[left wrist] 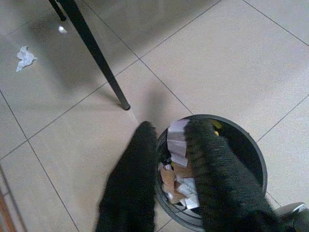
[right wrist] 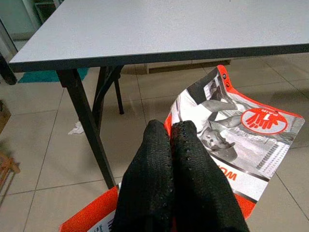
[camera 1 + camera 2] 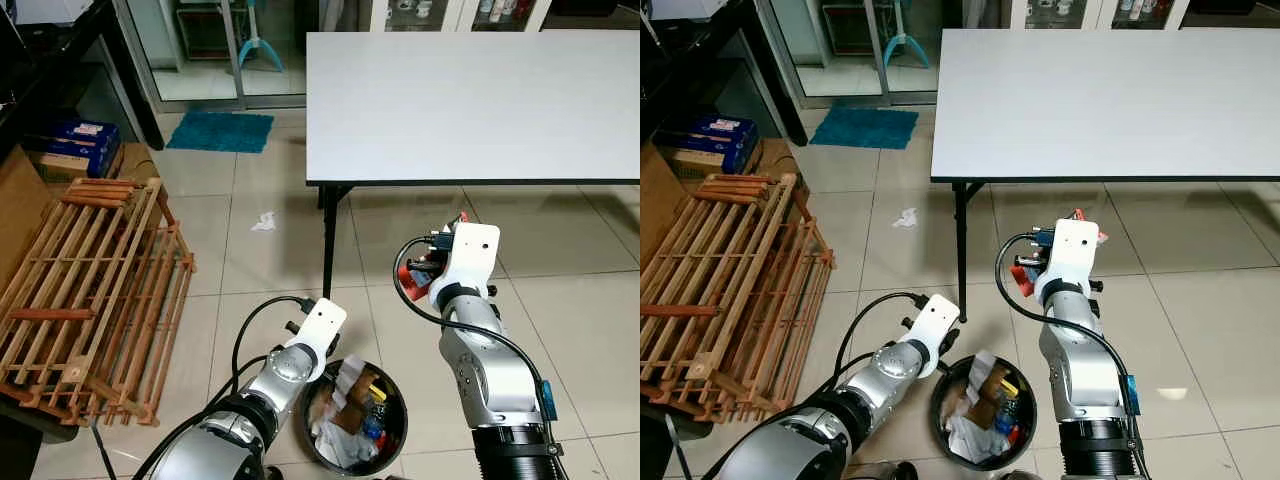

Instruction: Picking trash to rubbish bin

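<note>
The rubbish bin [image 3: 352, 458], stuffed with paper, sits right below you, your left gripper [image 1: 169, 145] over its rim, fingers apart. Your right gripper [image 2: 171, 133] is raised beside the white table [image 3: 470, 100], clamped on a red printed leaflet [image 2: 241, 130].

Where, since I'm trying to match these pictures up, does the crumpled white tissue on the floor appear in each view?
Left eye view: crumpled tissue on the tiles, left of the black table leg.
Right eye view: on the floor, left of that leg.
Left wrist view: on the tiles beyond the leg.
Right wrist view: beside the leg, behind it.
Shared landmark: the table leg.
</note>
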`<state>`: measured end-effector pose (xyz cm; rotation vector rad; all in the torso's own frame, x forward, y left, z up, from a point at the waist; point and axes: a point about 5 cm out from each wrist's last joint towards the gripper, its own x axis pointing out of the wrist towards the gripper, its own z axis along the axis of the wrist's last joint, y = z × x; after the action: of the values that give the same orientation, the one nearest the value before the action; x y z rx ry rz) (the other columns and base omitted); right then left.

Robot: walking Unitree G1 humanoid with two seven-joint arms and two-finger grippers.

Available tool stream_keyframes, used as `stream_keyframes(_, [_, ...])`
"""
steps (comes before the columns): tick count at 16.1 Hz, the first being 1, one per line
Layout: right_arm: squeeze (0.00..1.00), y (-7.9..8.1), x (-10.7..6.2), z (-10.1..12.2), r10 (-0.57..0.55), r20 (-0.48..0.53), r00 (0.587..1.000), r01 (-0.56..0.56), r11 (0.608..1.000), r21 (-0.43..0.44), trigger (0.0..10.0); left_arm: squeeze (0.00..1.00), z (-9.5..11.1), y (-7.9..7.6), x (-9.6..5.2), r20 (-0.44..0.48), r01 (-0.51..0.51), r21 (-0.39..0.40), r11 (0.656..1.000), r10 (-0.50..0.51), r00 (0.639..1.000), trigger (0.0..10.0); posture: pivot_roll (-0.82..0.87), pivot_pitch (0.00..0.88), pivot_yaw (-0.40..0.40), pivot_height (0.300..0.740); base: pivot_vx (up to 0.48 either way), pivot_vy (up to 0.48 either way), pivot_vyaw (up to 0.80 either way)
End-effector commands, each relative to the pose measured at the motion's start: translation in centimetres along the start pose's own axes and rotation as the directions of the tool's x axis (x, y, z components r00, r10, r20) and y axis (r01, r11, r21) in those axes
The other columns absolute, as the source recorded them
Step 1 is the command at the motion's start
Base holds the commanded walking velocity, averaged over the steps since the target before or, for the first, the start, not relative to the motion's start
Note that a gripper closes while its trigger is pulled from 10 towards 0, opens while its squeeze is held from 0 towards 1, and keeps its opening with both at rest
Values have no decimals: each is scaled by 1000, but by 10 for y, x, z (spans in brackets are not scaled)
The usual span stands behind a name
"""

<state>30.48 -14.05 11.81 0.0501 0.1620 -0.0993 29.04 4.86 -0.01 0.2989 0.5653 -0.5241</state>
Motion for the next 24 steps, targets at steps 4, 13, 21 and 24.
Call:
stream_keyframes(4, [0, 2, 0, 1, -1, 0, 1000, 1, 1000, 2, 10000, 0, 2, 0, 1, 5, 2, 32, 999, -2, 1000, 10000, -109, 103, 40, 740, 0, 0, 0])
stream_keyframes(13, [0, 14, -5, -117, 157, -499, 852, -132, 988, 85, 10000, 0, -14, 90, -30, 137, -335, -192, 922, 363, 922, 10000, -60, 89, 29, 740, 0, 0, 0])
stream_keyframes(21, [0, 23, -25, -165, 212, -681, 701, -184, 976, 114, 10000, 0, -8, 166, -83, 278, -600, -334, 727, 684, 675, 10000, 2, 81, 3, 740, 0, 0, 0])
stream_keyframes(24, [0, 26, -40, -182, 221, -740, 635, -199, 973, 119, 10000, 0, 12, 158, -79, 346, -571, -336, 749, 662, 665, 10000, 8, 83, 0, 740, 0, 0, 0])
